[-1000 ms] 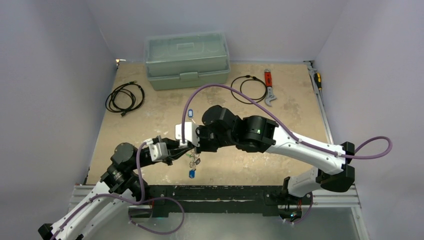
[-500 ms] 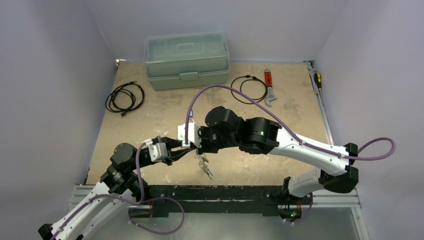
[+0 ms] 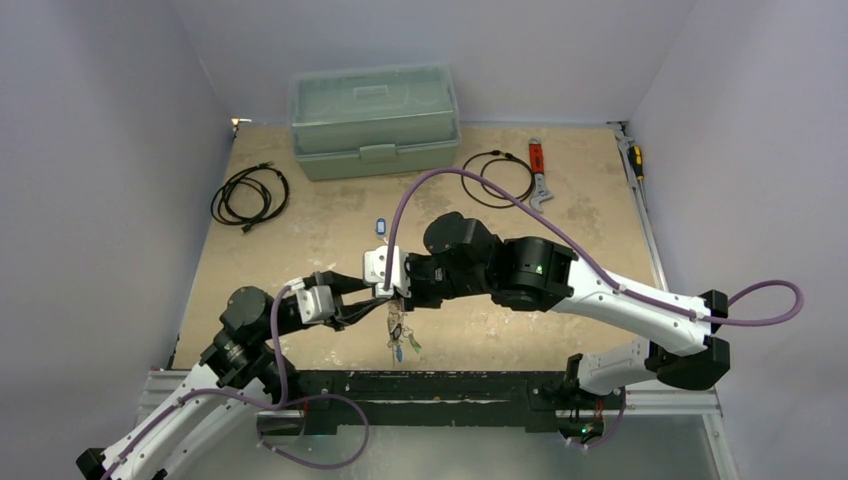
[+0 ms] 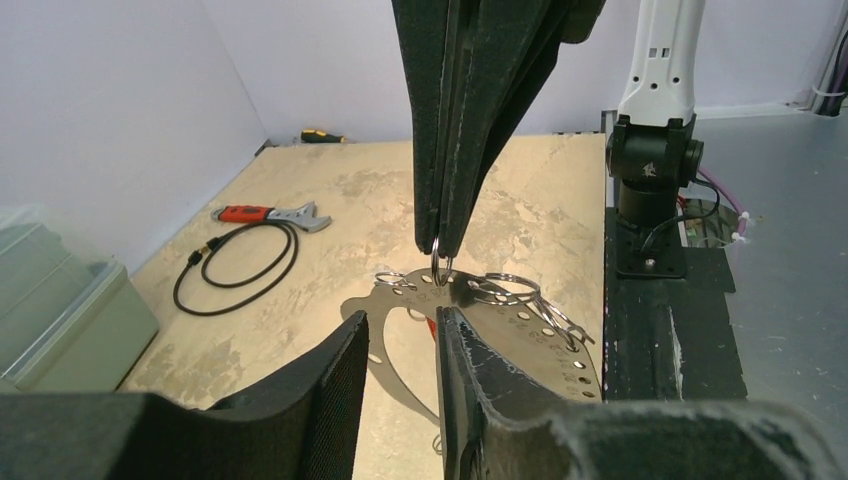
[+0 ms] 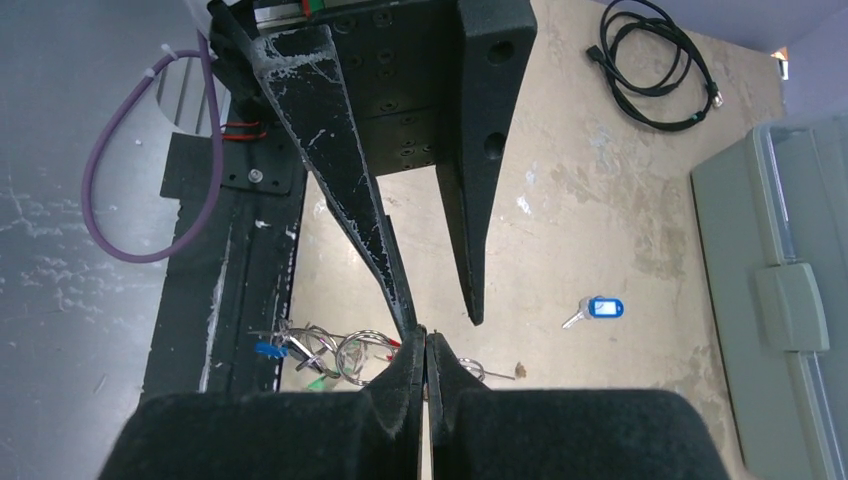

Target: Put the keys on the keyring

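Observation:
The keyring [image 4: 520, 330] is a flat silvery crescent with small holes, carrying several split rings. It hangs from one small ring pinched in my right gripper [image 4: 440, 258], which is shut. In the top view it dangles below that gripper [image 3: 397, 298] with the keys [image 3: 398, 338]. In the right wrist view my right gripper [image 5: 425, 338] is closed, with blue, green and red key heads [image 5: 300, 360] to its left. My left gripper [image 4: 402, 318] is open, its fingertips in front of the crescent's flat face; I cannot tell if they touch it. A loose blue-headed key [image 3: 380, 226] lies on the table, also seen in the right wrist view [image 5: 597, 308].
A grey-green toolbox [image 3: 373, 120] stands at the back. Coiled black cables lie at the left [image 3: 250, 195] and back right [image 3: 498, 178], beside a red-handled wrench [image 3: 538, 172]. A screwdriver [image 3: 635, 158] lies along the right edge. The black base rail [image 3: 450, 385] runs along the near edge.
My right gripper has shifted a little right with the hanging keyring, uncovering the loose blue key. The dangling keys have swung. The left gripper has barely moved.

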Action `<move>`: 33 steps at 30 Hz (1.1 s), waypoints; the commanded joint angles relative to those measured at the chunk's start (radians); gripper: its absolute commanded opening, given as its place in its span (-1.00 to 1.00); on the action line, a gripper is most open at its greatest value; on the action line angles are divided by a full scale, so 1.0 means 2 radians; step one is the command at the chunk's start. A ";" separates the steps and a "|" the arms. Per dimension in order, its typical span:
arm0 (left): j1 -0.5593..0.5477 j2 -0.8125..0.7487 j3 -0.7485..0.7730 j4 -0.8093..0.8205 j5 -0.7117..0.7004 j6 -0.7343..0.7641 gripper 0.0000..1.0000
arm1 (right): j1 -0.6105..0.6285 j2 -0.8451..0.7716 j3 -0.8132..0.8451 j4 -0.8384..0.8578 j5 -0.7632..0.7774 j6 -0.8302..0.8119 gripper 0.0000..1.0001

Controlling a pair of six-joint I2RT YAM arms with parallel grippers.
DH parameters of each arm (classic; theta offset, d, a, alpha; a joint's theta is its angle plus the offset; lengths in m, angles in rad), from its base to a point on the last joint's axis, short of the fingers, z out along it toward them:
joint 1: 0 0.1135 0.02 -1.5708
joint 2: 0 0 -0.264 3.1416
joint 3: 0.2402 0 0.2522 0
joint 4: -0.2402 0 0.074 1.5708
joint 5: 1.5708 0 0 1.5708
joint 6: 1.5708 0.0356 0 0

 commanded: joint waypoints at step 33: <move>-0.001 -0.019 0.009 0.031 0.029 -0.009 -0.39 | 0.002 -0.015 -0.009 0.046 -0.050 0.003 -1.00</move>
